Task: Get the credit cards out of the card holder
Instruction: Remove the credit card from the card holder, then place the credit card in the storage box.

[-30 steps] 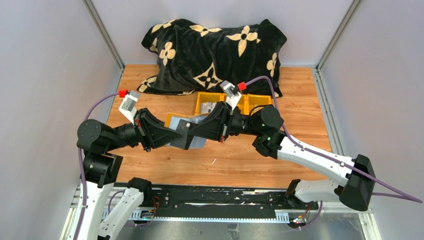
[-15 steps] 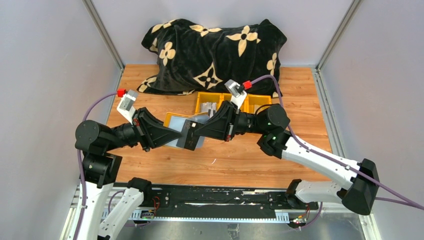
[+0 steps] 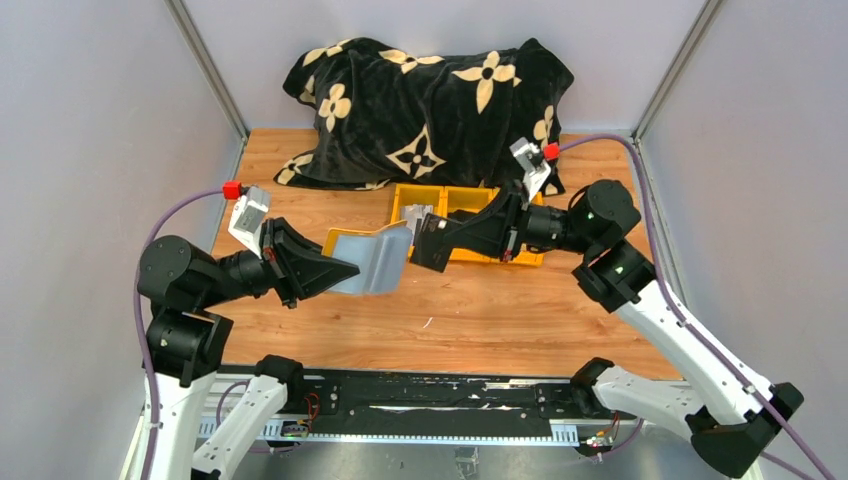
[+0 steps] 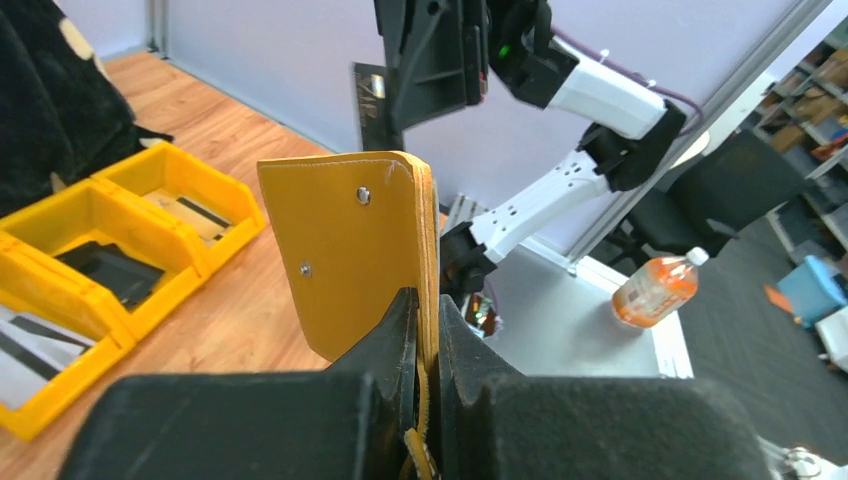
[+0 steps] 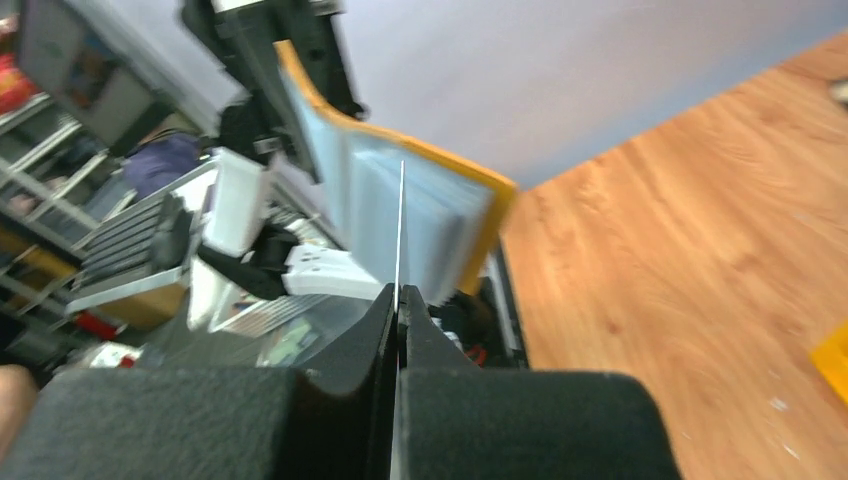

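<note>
Mustard-yellow leather backs the card holder (image 4: 350, 250), which the left gripper (image 4: 427, 320) grips tight by one edge. It hangs in the air above the wooden table (image 3: 480, 310), with its blue-grey pockets fanned toward the other arm. Facing it, the right gripper (image 5: 398, 300) is pinched on one thin card (image 5: 401, 220), seen edge-on just beside those pockets. Yellow bins (image 3: 440, 188) sit behind, near a black flowered blanket (image 3: 430, 90).
</note>
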Controlling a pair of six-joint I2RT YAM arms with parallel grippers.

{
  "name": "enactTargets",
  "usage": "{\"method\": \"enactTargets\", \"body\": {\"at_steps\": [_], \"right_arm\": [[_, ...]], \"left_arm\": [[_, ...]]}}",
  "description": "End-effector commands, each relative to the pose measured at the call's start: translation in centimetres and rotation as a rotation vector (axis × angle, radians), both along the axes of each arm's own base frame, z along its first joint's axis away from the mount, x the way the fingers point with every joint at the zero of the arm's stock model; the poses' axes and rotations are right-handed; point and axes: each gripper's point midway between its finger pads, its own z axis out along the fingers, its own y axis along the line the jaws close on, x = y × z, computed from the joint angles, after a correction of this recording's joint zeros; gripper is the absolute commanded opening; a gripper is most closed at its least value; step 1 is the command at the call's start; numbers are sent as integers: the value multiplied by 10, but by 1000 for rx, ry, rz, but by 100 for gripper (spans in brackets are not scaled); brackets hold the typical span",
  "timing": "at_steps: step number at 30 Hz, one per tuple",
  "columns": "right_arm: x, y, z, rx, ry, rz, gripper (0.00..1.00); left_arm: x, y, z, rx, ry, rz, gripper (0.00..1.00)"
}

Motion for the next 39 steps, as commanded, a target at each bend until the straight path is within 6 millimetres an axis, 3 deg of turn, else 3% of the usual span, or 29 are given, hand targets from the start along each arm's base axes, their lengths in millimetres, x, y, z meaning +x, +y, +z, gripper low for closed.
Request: {"method": "enactTargets", "body": {"at_steps": [1, 5, 11, 15, 22, 28, 32, 39], "right_arm": [[41, -30, -38, -192, 48, -193, 0], [86, -61, -74, -317, 119, -382, 0], [155, -125, -143, -562, 233, -684, 0], [188, -148, -170, -617, 318, -763, 0], [225, -114, -202, -634, 371, -650, 0], [258, -91, -247, -744, 414, -632, 0], [272, -69, -270, -808, 416, -609, 0], [292, -49, -306, -905, 444, -599, 0]], "left_arm": [[2, 5, 2, 63, -116, 42, 0], [7, 9, -5, 104, -123, 81, 0], [7, 11, -16, 162, -137, 81, 0], [3, 12, -17, 182, -164, 72, 0], [3, 12, -17, 189, -175, 62, 0], [1, 12, -18, 193, -188, 51, 0], [-2, 11, -16, 191, -202, 35, 0], [-13, 11, -14, 190, -253, 6, 0]]}}
